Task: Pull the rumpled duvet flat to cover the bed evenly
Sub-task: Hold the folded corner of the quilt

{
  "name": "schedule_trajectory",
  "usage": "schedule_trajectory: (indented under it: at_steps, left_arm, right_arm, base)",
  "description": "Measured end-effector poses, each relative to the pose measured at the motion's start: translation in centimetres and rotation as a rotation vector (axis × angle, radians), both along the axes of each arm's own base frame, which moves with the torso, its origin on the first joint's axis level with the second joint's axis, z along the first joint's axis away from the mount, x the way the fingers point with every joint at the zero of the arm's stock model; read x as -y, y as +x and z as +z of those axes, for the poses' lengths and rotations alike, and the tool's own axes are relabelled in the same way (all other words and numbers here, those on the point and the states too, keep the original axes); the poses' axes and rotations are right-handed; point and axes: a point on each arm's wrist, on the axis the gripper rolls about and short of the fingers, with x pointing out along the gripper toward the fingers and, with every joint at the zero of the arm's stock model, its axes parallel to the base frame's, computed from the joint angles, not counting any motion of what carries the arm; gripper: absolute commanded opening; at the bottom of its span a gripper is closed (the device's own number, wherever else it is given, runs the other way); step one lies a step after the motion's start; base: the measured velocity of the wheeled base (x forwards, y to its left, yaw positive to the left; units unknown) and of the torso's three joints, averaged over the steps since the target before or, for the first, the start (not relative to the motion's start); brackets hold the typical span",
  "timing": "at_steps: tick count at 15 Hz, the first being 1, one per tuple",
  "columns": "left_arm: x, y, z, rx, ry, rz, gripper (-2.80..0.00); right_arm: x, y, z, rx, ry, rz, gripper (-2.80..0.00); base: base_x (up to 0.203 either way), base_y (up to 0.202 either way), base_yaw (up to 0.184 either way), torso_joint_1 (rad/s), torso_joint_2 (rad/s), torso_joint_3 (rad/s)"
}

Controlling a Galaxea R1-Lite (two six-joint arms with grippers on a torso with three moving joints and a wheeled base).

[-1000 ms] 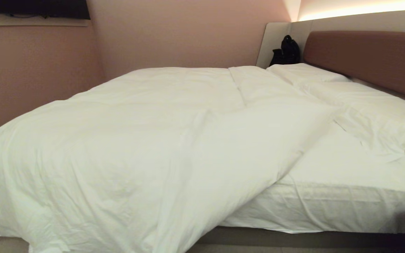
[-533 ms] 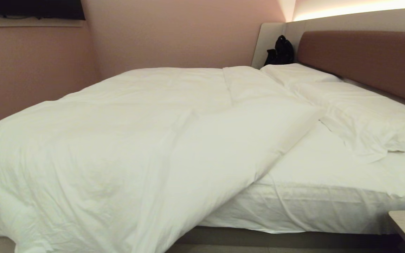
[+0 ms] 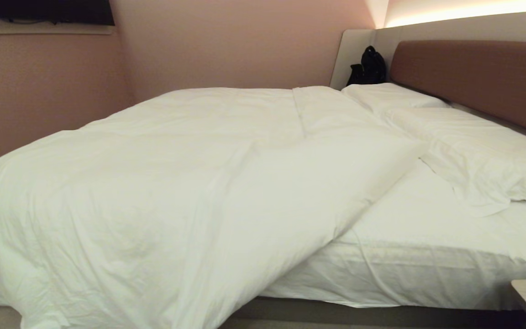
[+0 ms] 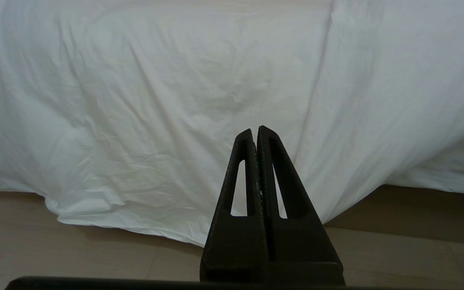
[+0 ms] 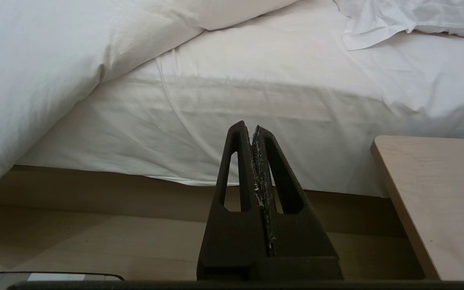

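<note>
Hovering low at the near side of the bed, both claws pressed shut, empty. Left gripper (image 4: 255,131) tips together, pointing at the draped duvet (image 4: 175,100), not touching it. Right gripper (image 5: 251,128) likewise closed, nothing held, aimed at the bare mattress side (image 5: 256,108), apart from it. Neither arm shows in the head view.

Key relation: duvet (image 3: 153,192) sits bunched toward the left and foot end of the bed (image 3: 427,237), its edge running diagonally from the near left floor up to the far right by the pillows. Near-right corner of the fitted sheet (image 3: 450,219) is exposed. Duvet hem (image 4: 127,219) spills over onto the wooden floor (image 4: 75,249) straight ahead of the left claw, so the left arm looks nearer to the cloth; the right one faces the uncovered part, with the duvet's slanted fold (image 5: 54,60) off to its left. Likely the pull has to go rightward, toward the headboard (image 3: 473,77), along the bed's long axis.

Around: two pillows (image 3: 473,151) lie at the right by the headboard, near one rumpled. Black bag (image 3: 369,67) in the far corner. Bedside table (image 5: 437,193) stands just right of the right claw, close to the mattress, could crowd that arm's reach. Dark screen (image 3: 48,11) on the far left wall. Grasp not yet begun.
</note>
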Motion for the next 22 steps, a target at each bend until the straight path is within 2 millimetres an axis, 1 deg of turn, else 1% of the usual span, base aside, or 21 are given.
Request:
schedule_trajectory:
  at_steps: [22]
  left_arm:
    - [0.00, 0.00, 0.00, 0.000, 0.002, 0.000, -2.80]
  right_arm:
    - [0.01, 0.01, 0.01, 0.001, -0.024, -0.001, -2.80]
  base:
    - [0.000, 0.000, 0.000, 0.000, 0.00, 0.000]
